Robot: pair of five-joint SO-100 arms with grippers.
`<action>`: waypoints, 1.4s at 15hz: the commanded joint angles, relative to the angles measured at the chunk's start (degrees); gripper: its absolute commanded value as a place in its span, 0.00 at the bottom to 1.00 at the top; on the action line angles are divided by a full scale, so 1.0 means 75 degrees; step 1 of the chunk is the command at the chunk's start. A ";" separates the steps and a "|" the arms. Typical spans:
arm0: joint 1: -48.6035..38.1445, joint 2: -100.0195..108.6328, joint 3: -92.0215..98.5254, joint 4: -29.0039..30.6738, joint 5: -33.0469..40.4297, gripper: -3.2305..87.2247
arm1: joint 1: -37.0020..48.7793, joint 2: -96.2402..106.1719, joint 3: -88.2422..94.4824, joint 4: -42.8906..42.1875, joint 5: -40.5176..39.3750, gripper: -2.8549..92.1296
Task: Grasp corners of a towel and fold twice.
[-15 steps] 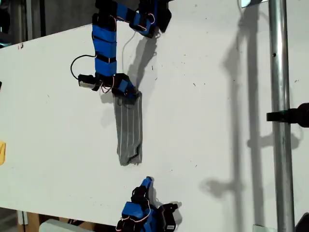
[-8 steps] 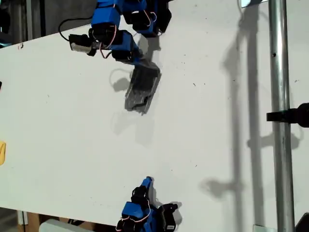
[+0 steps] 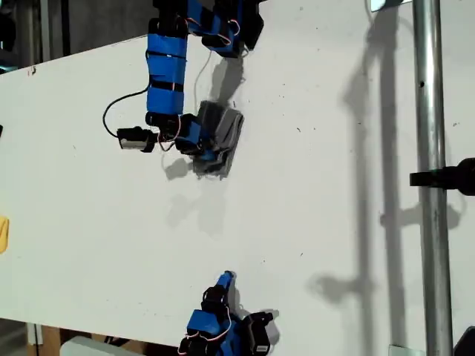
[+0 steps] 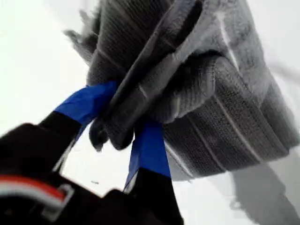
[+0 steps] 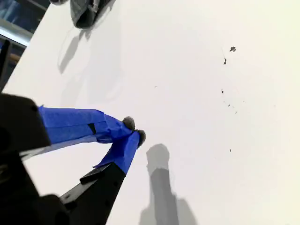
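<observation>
First tool (image 4: 124,124) opening at the towel (image 4: 206,89), blue-taped fingers (image 4: 149,147) around a bunched fold of grey striped cloth. Towel (image 3: 217,137) doubled over into a thick bundle, under the opening fingers near the far edge of the white bench (image 3: 312,222), towards the upper middle of the exterior view. Lower edge of the bundle at or close to the bench surface; contact not discernible. Pale parallel stripes running across the folded layers. Individual corners lost in the bunching, none clearly distinguishable. First tool (image 3: 202,144) at the end of a blue arm reaching down from the exterior view's top.

Second tool (image 5: 133,131) shut on nothing, taped tips together, hovering over bare bench. Second tool (image 3: 226,280) low at the exterior view's bottom edge, well apart from the towel. Towel (image 5: 86,11) only a dark lump far off in the second wrist view.
</observation>
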 commanded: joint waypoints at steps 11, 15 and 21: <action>0.0551 0.0035 0.0012 0.0035 0.0141 0.10 | -0.0012 1.2164 0.8074 0.1289 0.2133 0.03; 0.0563 0.0035 0.0035 -0.0012 0.2684 0.10 | -0.0809 1.3723 0.9797 0.1406 0.3129 0.05; 0.0539 0.0035 0.0035 -0.0012 0.2684 0.10 | -0.0563 1.3723 0.9785 0.1605 0.2156 0.10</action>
